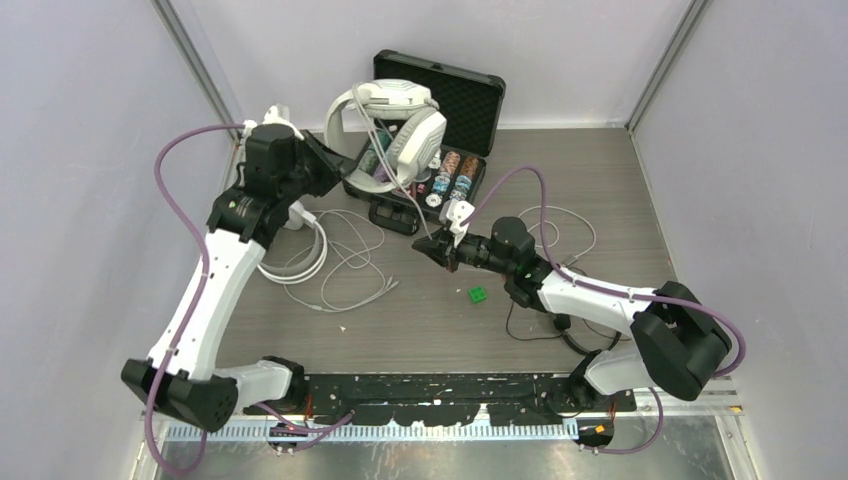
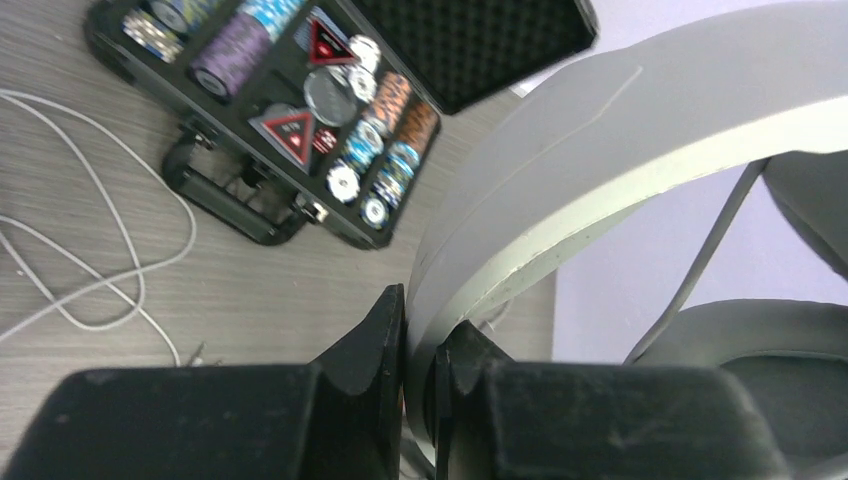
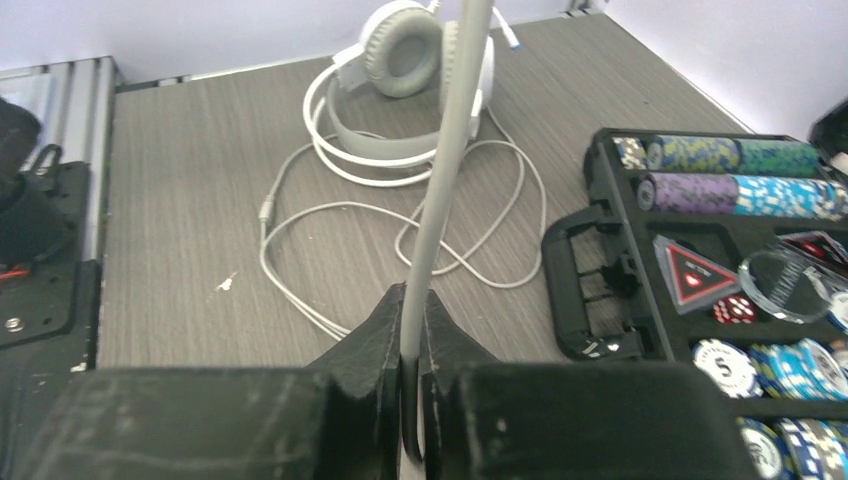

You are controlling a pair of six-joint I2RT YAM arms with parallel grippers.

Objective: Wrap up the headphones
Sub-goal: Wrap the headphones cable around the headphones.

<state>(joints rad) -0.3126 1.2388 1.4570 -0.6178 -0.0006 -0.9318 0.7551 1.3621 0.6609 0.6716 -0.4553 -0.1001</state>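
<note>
A large white pair of headphones (image 1: pixel 400 115) hangs in the air over the open black case. My left gripper (image 1: pixel 335 165) is shut on its headband (image 2: pixel 600 130), which sits clamped between the jaws of that gripper (image 2: pixel 420 330). The pair's grey cable (image 3: pixel 440 180) runs down to my right gripper (image 1: pixel 442 250), and that gripper (image 3: pixel 415 305) is shut on it. A second white pair (image 1: pixel 300 250) lies on the table with its cable (image 3: pixel 300 240) in loose loops. A black pair (image 1: pixel 565 325) is partly hidden under my right arm.
An open black case of poker chips (image 1: pixel 440 175) stands at the back middle, its foam lid raised. A small green block (image 1: pixel 478 294) lies on the table near my right gripper. Walls close in the table at the left, right and back.
</note>
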